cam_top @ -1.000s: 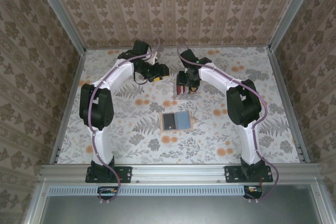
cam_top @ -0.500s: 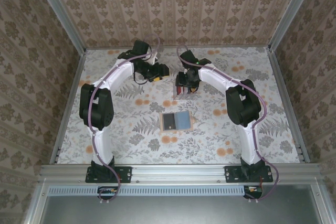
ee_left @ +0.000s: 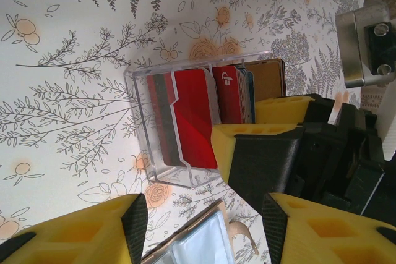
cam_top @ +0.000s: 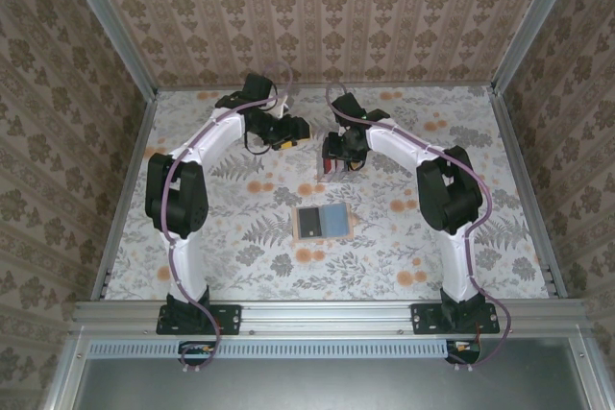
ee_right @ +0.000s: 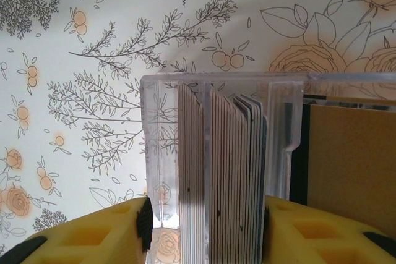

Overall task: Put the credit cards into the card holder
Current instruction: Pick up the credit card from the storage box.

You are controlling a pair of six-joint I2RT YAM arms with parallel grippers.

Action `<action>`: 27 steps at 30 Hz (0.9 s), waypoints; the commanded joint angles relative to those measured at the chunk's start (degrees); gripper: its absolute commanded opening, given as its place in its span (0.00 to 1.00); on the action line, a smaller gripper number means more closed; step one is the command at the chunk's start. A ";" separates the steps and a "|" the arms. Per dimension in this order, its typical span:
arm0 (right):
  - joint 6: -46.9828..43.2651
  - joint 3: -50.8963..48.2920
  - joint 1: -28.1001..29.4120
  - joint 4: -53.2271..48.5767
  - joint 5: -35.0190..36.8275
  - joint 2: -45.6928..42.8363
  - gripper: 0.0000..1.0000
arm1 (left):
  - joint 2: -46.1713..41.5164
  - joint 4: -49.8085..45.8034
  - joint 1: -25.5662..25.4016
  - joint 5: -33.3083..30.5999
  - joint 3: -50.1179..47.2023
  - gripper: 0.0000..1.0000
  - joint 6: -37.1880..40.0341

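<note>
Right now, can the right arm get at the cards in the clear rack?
Probably yes: the right gripper hangs open over the rack, the upright cards between its jaws, nothing in the way.

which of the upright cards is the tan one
The tan-gold card, standing at one end of the row next to the blue card, opposite the dark red card at the other end. There are red cards between them too.

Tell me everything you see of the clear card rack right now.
The clear plastic rack stands on the floral table cover, just beyond the open card holder. Upright cards fill it side by side: dark red, red, blue-edged, tan. The right hand hangs over it, yellow fingers either side; contact is unclear.
</note>
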 commanded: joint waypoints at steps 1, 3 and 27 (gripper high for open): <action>0.48 -0.65 -0.24 -0.16 -0.94 -2.89 0.49 | -0.56 -0.91 0.39 0.75 1.70 0.55 1.14; 0.39 -0.70 -0.38 -0.29 -0.94 -2.89 0.49 | -0.53 -1.03 0.43 0.75 1.69 0.55 1.13; 0.49 -2.99 -1.43 0.36 -0.20 -5.35 0.32 | -0.52 -1.08 0.47 0.75 1.83 0.55 1.25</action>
